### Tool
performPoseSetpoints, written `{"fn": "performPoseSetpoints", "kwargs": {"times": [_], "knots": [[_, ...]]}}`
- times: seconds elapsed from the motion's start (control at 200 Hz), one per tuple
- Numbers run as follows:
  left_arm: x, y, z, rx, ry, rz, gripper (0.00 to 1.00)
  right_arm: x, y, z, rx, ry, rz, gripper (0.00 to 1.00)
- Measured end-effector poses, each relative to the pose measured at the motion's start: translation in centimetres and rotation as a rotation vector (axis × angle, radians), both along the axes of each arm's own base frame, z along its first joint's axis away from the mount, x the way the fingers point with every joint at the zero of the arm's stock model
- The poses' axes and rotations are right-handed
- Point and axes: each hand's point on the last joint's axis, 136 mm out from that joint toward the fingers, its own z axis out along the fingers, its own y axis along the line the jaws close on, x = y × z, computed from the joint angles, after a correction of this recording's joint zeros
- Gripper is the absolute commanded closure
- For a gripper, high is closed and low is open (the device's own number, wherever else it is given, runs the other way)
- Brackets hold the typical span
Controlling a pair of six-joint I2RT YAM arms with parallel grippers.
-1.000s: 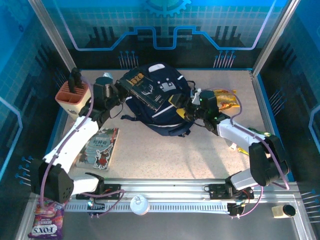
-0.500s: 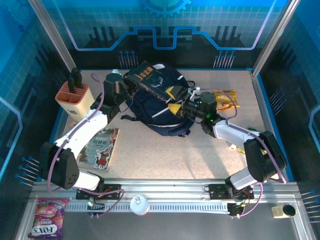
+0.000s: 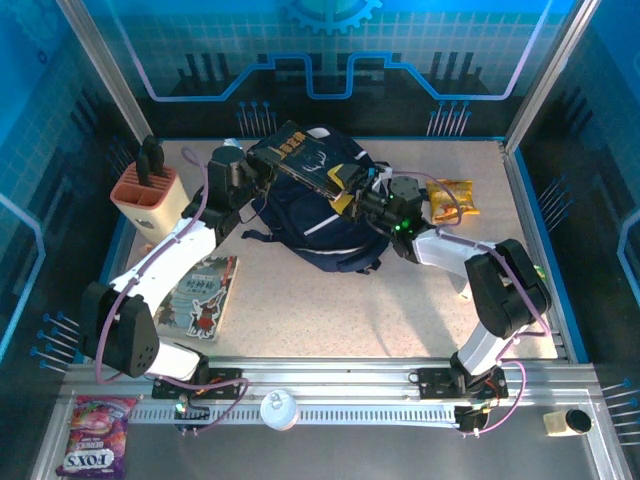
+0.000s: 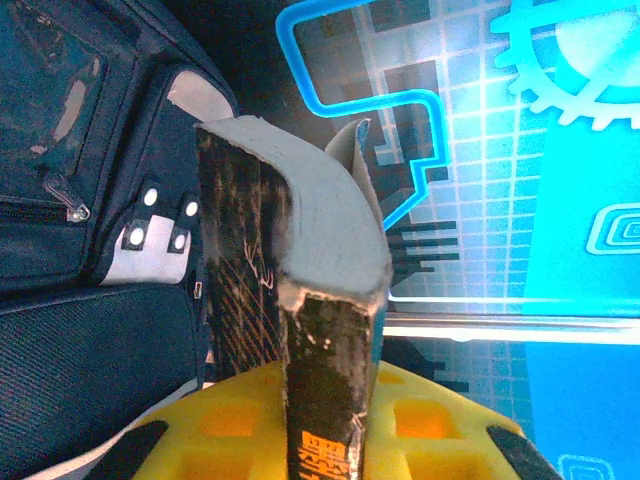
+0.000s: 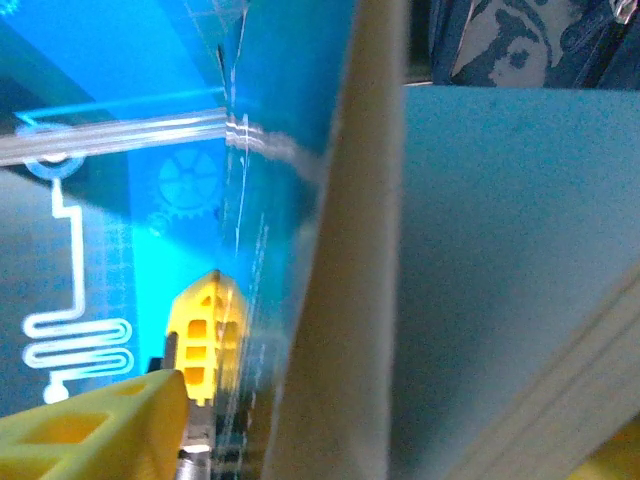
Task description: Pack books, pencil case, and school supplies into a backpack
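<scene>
The dark navy backpack (image 3: 325, 215) lies at the back middle of the table. Over it hangs the black book (image 3: 300, 157) with its orange title. My left gripper (image 3: 258, 172) is shut on the book's left end. In the left wrist view the yellow fingers (image 4: 190, 440) clamp the book (image 4: 300, 300) with the backpack (image 4: 90, 250) to the left. My right gripper (image 3: 348, 193) is open and straddles the book's right end. In the right wrist view the cream page edge (image 5: 340, 300) passes just beside a yellow finger (image 5: 200, 335). The grey-green cartoon book (image 3: 200, 295) lies flat at the front left.
A peach knife block (image 3: 148, 195) with black handles stands at the left edge. A yellow-orange snack bag (image 3: 452, 197) lies right of the backpack. Blue walls close in the back and sides. A sweets bag (image 3: 95, 440) and a white disc (image 3: 280, 408) sit by the front rail.
My right gripper has moved left onto the book's right end and its jaws have narrowed. The left gripper lifted the book slightly towards the back, then held still.
</scene>
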Motion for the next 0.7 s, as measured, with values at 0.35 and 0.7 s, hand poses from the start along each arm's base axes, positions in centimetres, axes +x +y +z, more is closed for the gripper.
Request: {"fn": "performPoseSetpoints", "kwargs": {"times": [0.35,0.7], "knots": [[-0.5,0.2,-0.3,0.02,0.019,-0.004,0.96,0.3,-1.0,0.3,-0.045,-0.05,-0.02,0.66],[-1.0,-0.3,-1.2,0.11,0.024,-0.067,0.36,-0.1,-2.8,1.6,-0.111,-0.115,-0.055,0.98]]}}
